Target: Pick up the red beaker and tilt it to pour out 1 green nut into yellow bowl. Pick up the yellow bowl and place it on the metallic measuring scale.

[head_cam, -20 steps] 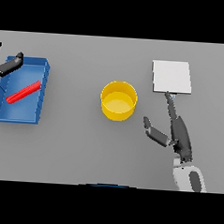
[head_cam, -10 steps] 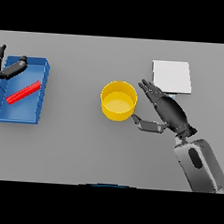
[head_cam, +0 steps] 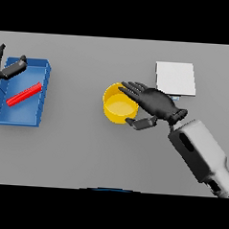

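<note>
The yellow bowl (head_cam: 116, 108) stands mid-table. My right hand (head_cam: 155, 102) reaches in from the right; its straight, spread fingers lie over the bowl's right rim and its thumb (head_cam: 139, 122) sits by the outer wall at the front right. The hand is open and the bowl rests on the table. The red beaker (head_cam: 24, 94) lies on its side in the blue tray (head_cam: 40, 97) at the left. My left hand (head_cam: 8, 69) hangs open over the tray's far left corner, partly cut by the picture's edge. The metallic scale (head_cam: 175, 78) is a pale square behind my right hand. No green nut shows.
The blue tray takes up the table's left side. The right forearm (head_cam: 200, 153) slants across the lower right of the table.
My right hand has swung left from beside the scale until its fingers cover the bowl's right rim. The left hand has drifted slightly at the tray's corner. The bowl has not moved.
</note>
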Controlling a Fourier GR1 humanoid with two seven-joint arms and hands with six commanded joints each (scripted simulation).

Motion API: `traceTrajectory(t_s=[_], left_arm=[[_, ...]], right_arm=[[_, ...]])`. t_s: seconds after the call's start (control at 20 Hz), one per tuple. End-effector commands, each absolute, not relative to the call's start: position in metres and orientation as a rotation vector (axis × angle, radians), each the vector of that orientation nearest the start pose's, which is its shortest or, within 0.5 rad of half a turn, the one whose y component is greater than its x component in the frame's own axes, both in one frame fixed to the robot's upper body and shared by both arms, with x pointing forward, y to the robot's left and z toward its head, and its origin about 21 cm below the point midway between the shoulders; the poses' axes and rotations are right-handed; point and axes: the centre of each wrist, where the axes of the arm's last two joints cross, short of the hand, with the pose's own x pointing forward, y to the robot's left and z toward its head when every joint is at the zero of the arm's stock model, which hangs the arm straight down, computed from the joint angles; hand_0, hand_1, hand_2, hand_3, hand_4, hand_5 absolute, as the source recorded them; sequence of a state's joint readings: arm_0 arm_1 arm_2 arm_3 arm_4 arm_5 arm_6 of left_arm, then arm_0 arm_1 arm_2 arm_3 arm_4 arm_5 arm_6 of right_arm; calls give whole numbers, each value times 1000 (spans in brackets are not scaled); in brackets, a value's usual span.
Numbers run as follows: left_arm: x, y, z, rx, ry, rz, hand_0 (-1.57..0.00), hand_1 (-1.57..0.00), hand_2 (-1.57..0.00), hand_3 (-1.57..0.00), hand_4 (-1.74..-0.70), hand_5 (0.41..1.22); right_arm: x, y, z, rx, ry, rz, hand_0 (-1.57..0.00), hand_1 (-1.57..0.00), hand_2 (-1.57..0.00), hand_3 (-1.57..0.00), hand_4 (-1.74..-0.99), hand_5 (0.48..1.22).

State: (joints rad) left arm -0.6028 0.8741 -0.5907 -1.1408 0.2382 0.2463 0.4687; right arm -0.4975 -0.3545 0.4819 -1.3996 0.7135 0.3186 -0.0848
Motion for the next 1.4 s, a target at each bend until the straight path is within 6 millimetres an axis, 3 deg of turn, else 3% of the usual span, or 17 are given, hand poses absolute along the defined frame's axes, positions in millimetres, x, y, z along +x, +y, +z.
traceTrajectory(t_s=[0.0,0.35,0.75,1.0,1.1,1.2,1.35], left_arm=[[356,331,107,723,-1069,-527,1,1,1,1,-797,718],[358,335,110,728,-1070,-532,1,1,1,1,-795,729],[357,336,116,733,-1078,-527,1,1,1,1,-799,738],[360,337,112,724,-1074,-532,1,1,1,1,-793,729],[362,336,113,732,-1082,-539,1,1,1,1,-792,725],[357,335,112,728,-1085,-543,1,1,1,1,-793,722],[356,336,114,730,-1094,-534,1,1,1,1,-796,726]], right_arm=[[328,-155,71,-344,-1527,1672,1,1,1,1,-1277,677],[348,-140,62,-264,-1435,1821,1,1,1,1,-1243,682],[354,-129,50,-251,-1293,1935,1,1,1,1,-1303,674],[355,-121,50,-262,-1244,1988,1,1,-4,-11,-1308,729],[357,-117,49,-294,-1216,1993,-16,-40,-68,-94,-1339,784],[357,-116,46,-292,-1201,2023,-258,-236,-233,-249,-1387,900],[358,-117,47,-262,-1177,2036,-891,-846,-814,-594,-1534,1057]])
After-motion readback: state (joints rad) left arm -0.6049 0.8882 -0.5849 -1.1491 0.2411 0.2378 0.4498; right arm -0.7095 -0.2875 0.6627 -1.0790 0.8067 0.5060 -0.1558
